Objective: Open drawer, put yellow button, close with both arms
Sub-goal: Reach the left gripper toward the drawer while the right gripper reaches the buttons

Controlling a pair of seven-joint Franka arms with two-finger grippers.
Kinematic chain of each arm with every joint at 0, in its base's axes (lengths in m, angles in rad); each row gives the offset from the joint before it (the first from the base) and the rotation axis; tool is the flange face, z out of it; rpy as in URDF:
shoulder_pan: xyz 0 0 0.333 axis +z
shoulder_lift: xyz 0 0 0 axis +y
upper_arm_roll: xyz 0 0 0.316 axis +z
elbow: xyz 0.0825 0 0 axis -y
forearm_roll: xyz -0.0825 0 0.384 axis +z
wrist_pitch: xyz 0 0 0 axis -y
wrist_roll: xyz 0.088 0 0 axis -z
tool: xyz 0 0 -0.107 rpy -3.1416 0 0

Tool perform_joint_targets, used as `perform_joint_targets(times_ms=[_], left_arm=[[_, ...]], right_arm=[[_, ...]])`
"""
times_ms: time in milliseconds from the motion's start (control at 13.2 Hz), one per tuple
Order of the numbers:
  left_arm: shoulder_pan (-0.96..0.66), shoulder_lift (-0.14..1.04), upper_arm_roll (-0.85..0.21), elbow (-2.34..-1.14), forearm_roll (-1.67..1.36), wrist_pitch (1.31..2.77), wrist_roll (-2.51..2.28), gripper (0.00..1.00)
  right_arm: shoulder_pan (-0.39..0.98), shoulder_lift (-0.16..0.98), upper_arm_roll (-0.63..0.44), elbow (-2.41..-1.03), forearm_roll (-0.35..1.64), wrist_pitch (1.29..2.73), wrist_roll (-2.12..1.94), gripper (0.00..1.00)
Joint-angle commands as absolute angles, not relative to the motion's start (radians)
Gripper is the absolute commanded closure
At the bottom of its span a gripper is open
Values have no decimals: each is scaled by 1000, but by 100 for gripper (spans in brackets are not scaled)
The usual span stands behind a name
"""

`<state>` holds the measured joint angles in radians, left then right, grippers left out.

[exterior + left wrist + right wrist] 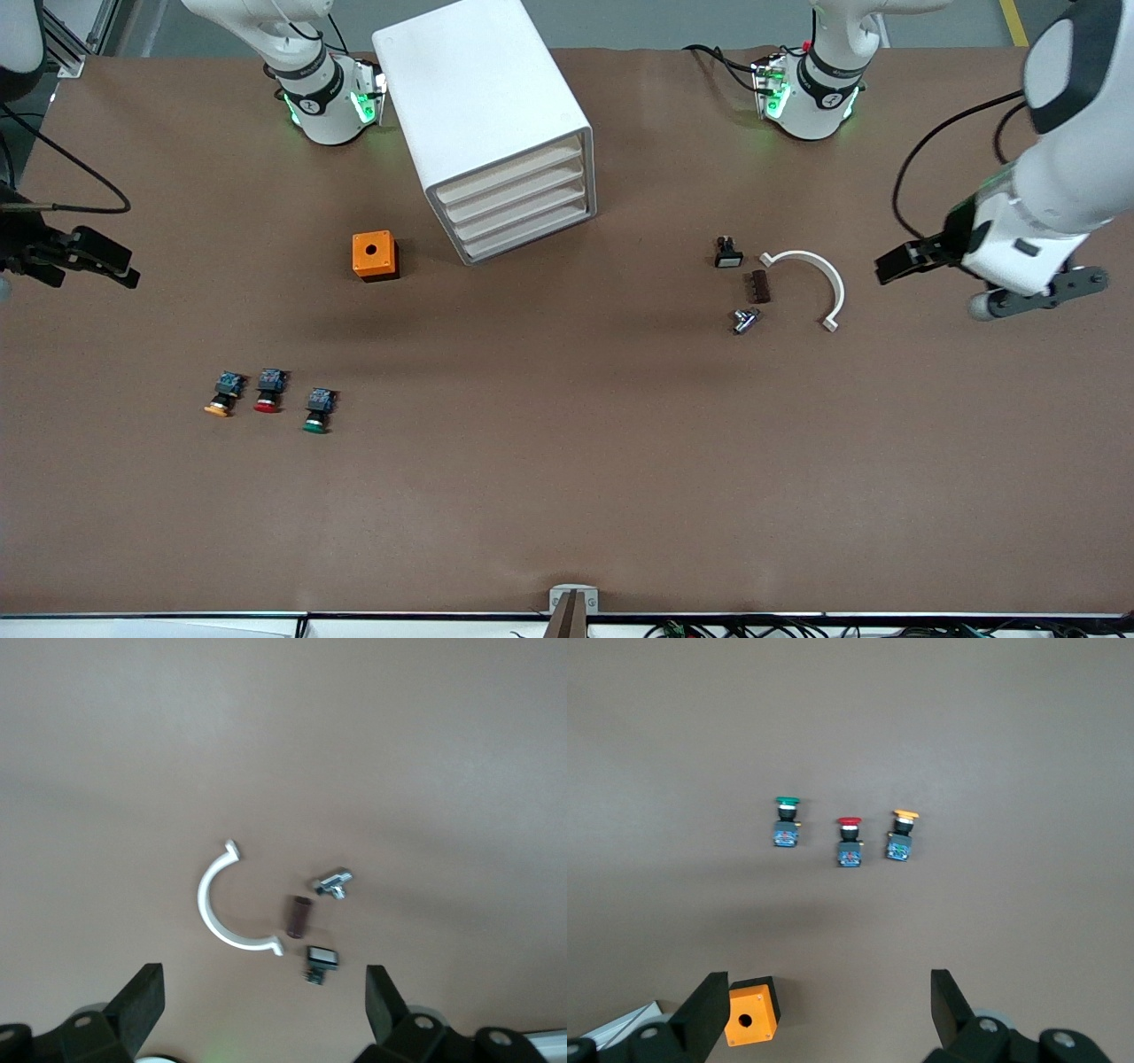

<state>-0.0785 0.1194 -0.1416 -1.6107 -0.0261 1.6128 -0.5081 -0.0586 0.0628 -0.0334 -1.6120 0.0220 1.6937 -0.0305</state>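
The white cabinet [485, 106] stands between the two arm bases, all four drawers shut; the top drawer [512, 175] shows its cream front. The yellow button [221, 395] lies on the brown table toward the right arm's end, nearer to the front camera than the cabinet, in a row with a red-capped [269, 390] and a green-capped button [318, 410]. It also shows in the right wrist view [902, 835]. My right gripper [104, 262] [828, 1010] is open and empty, over the table's right-arm end. My left gripper [897, 264] [263, 1010] is open and empty, over the left-arm end.
An orange box [375, 255] [751, 1011] with a round hole sits beside the cabinet. Toward the left arm's end lie a white curved clip [819, 283] [217, 904], a brown block [759, 286], a metal fitting [745, 320] and a small black switch [728, 254].
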Motion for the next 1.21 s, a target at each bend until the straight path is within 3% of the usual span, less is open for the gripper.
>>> perform_joint_targets(times_ms=[0, 227, 529, 1133], left_arm=[[-107, 172, -186, -1585, -23, 1600, -659, 0], [-147, 205, -201, -1565, -82, 1594, -751, 0], [-213, 334, -201, -1401, -155, 1408, -980, 0], [-252, 429, -202, -1387, -349, 1399, -1351, 0]], right_arm=[[-87, 121, -17, -1598, 38, 1677, -37, 0], [-89, 233, -17, -1597, 35, 1686, -35, 0], [-146, 322, -15, -1597, 66, 1693, -43, 0], [-202, 524, -17, -1597, 115, 1781, -46, 0]])
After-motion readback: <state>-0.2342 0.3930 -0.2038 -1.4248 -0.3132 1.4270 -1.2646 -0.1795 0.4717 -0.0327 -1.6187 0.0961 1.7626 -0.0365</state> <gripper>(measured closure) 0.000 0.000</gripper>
